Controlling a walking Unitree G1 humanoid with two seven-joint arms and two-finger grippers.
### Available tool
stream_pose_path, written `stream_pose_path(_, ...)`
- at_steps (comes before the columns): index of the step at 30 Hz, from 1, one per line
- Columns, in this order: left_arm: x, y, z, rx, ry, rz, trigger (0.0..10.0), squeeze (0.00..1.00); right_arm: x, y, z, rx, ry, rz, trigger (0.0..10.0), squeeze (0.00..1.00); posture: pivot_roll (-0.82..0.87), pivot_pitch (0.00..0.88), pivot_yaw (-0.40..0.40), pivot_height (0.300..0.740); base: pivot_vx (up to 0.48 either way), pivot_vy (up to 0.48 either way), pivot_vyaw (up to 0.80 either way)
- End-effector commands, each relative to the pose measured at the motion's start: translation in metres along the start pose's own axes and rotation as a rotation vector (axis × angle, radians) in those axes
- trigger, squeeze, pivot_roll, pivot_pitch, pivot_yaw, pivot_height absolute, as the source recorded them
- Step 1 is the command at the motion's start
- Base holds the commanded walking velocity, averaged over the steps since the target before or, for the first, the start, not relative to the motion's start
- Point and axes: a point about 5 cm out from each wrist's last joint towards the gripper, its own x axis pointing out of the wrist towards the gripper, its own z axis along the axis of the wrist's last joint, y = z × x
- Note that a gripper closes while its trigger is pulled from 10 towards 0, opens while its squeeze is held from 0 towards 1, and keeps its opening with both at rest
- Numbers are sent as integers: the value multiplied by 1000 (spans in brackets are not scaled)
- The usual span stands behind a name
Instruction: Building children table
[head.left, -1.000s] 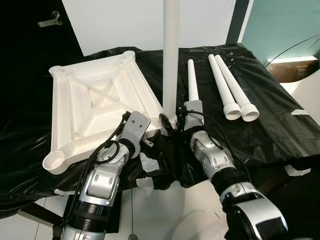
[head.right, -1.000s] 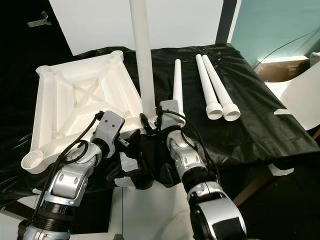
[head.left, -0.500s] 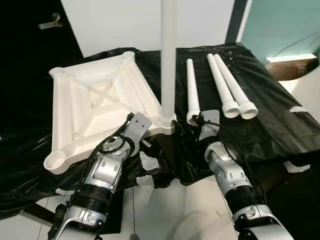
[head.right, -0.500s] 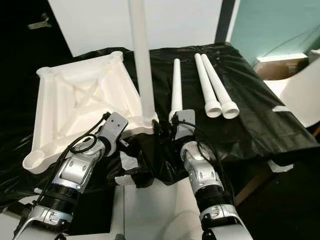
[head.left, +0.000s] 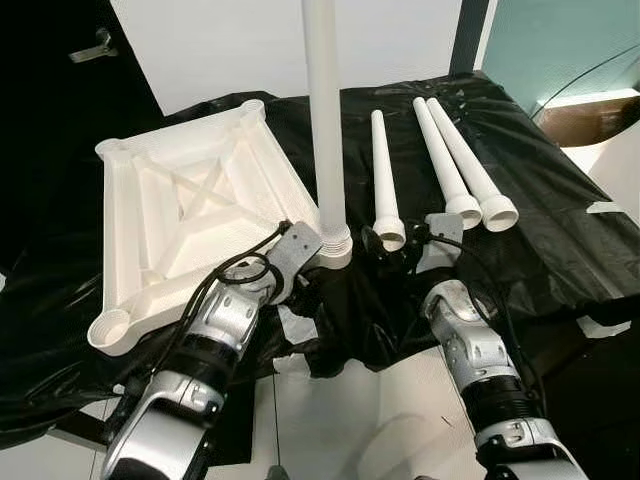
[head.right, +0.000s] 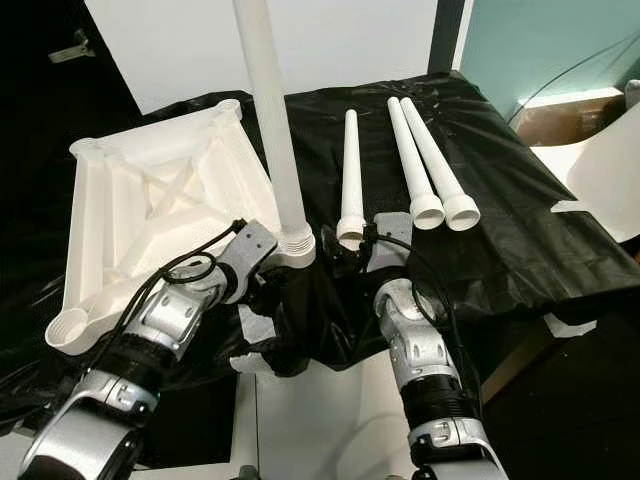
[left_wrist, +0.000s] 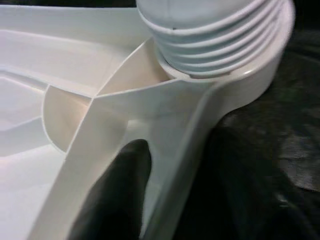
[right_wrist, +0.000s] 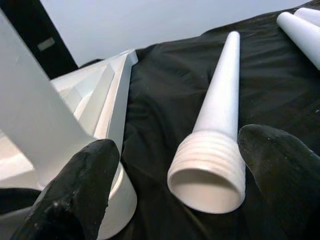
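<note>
Moved off the standing leg (head.left: 328, 130), the right gripper (right_wrist: 175, 185) now has its fingers spread apart on either side of the threaded end of a loose leg (head.left: 384, 180) lying on the black sheet (head.left: 560, 240). That standing leg sits upright in a corner socket of the upturned tabletop (head.left: 190, 215). At that corner, the left gripper (head.left: 300, 268) rests a finger (left_wrist: 117, 195) inside the rim; whether it grips cannot be told.

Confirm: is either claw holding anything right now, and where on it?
Right claw holds nothing: open, fingers either side of the threaded end of a loose white plastic leg. Left claw rests a finger on the white plastic tabletop frame; grip cannot be told.
</note>
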Motion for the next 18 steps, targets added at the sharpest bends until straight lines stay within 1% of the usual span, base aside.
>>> stream_pose_path(1,4,-5,-8,43,49,-97,0,0,-1,-2,0,9,8,-16,10000,0,-49,48,107,740,0,0,0)
stream_pose_path(2,5,-6,-7,60,54,-126,0,0,-1,-4,0,7,6,-24,10000,0,-51,50,112,740,0,0,0)
stream_pose_path(4,5,-6,-7,60,54,-126,0,0,-1,-4,0,7,6,-24,10000,0,-51,50,112,740,0,0,0)
stream_pose_path(5,5,-9,-5,107,61,-194,0,0,-3,-8,2,3,2,-34,10000,0,-53,53,120,740,0,0,0)
stream_pose_path(7,5,-9,-5,107,61,-194,0,0,-3,-8,2,3,2,-34,10000,0,-53,53,120,740,0,0,0)
stream_pose_path(8,2,-11,-5,140,59,-236,0,0,-4,-8,2,-1,2,-29,10000,0,-54,54,123,740,0,0,0)
stream_pose_path(9,2,-11,-5,140,59,-236,0,0,-4,-8,2,-1,2,-29,10000,0,-54,54,123,740,0,0,0)
stream_pose_path(10,-1,-13,-5,165,54,-280,0,0,-5,-8,2,-4,3,-14,10000,0,-54,54,127,740,0,0,0)
stream_pose_path(12,-11,-18,-8,210,38,-376,0,0,-11,-6,2,-12,4,57,10000,0,-52,54,130,740,0,0,0)
stream_pose_path(13,-15,-20,-9,223,32,-406,0,0,-13,-5,2,-15,6,85,10000,0,-52,54,130,740,0,0,0)
stream_pose_path(16,-19,-21,-10,237,22,-429,0,0,-17,-6,2,-22,5,107,10000,0,-52,54,130,740,0,0,0)
stream_pose_path(18,-26,-24,-13,263,5,-467,0,0,-27,-11,1,-37,17,156,10000,0,-52,54,130,740,0,0,0)
